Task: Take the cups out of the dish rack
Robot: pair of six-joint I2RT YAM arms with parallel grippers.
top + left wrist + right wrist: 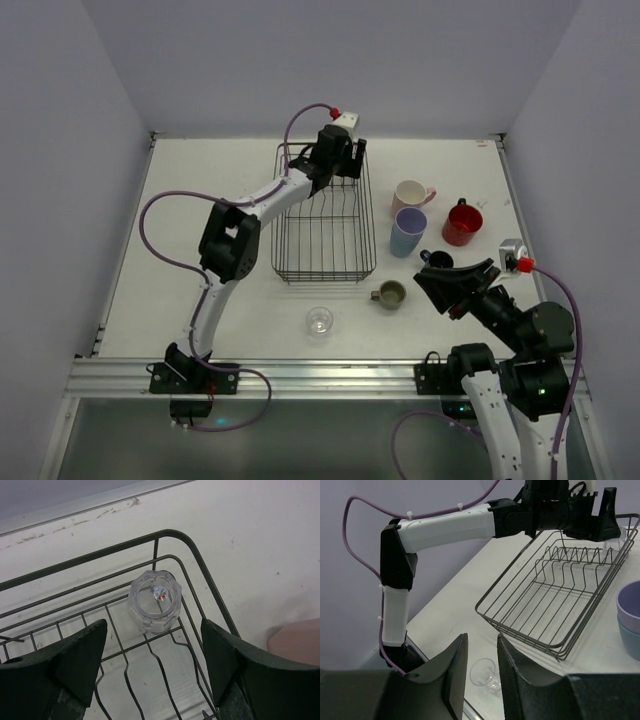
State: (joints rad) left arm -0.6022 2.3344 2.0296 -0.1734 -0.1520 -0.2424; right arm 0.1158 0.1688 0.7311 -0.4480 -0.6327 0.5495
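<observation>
Left claw [152,623], spread and empty, hovers over the dish rack [320,235] by the table's [190,170] far edge. The upside-down clear glass cup [155,601] sits centred just ahead, seemingly untouched.

- No writing, label, brand, number or sign can be read in any of the three views.
- The clear faceted glass tumbler [154,601], standing in the dark metal wire dish rack [156,547], shows a small red and green speck at its middle. It is too small to tell whether it is a mark.
</observation>
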